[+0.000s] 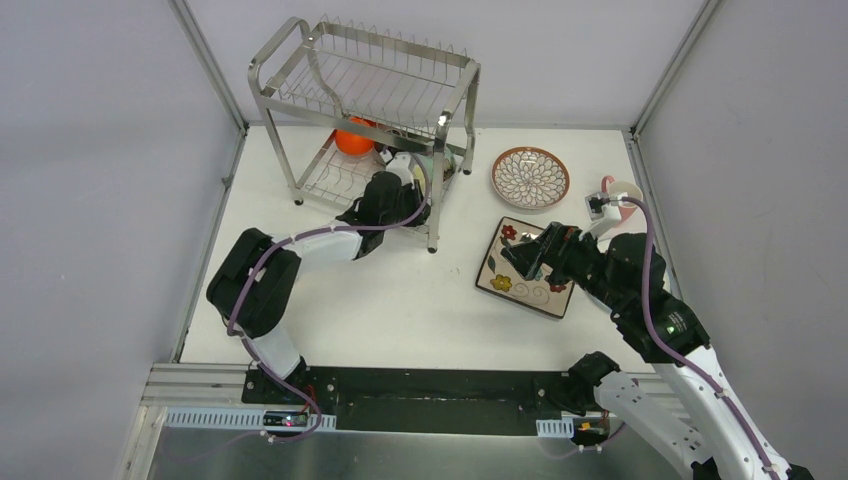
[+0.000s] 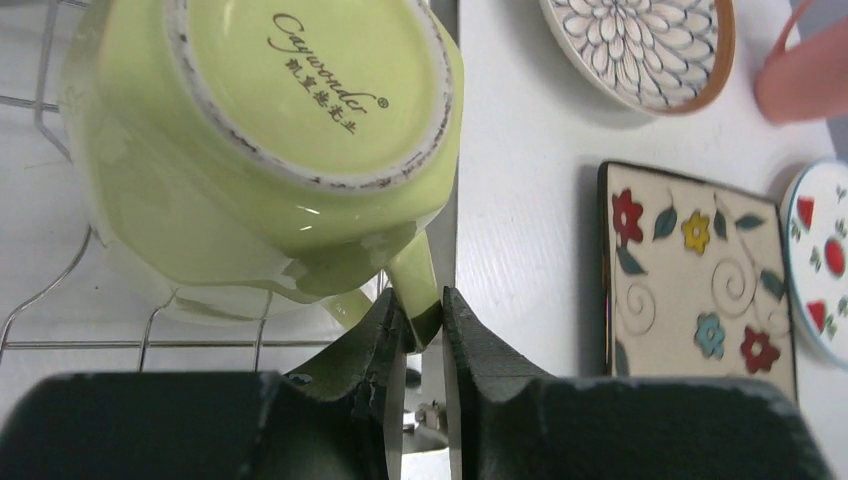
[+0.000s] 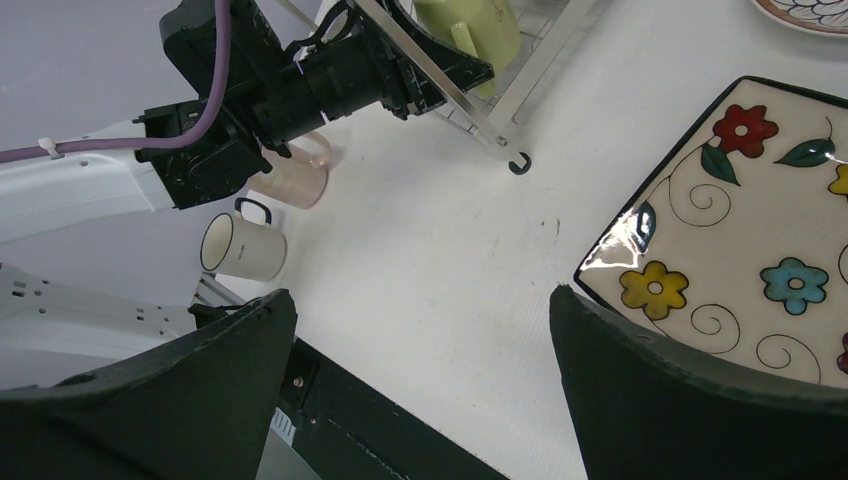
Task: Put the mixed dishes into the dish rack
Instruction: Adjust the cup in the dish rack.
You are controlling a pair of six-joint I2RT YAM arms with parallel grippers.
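The yellow-green mug [image 2: 260, 150] lies bottom-up on the lower wire shelf of the dish rack [image 1: 370, 80]. My left gripper [image 2: 425, 325] is shut on its handle [image 2: 415, 285]. An orange bowl [image 1: 353, 138] sits on the same shelf. To the right, the square floral plate [image 1: 505, 265] lies flat on the table. My right gripper [image 3: 420, 330] hangs open over the plate's near-left edge [image 3: 740, 230] and holds nothing. The brown-rimmed petal plate [image 1: 530, 177] and a pink mug [image 1: 620, 195] lie beyond it. A red-marked white plate [image 2: 820, 260] shows at the far right.
In the right wrist view, a white mug [image 3: 245, 248] and a pale pink cup [image 3: 295, 180] stand on the table behind the left arm [image 3: 300, 80]. The rack's front leg [image 3: 450, 95] stands between the two arms. Grey walls close in the table.
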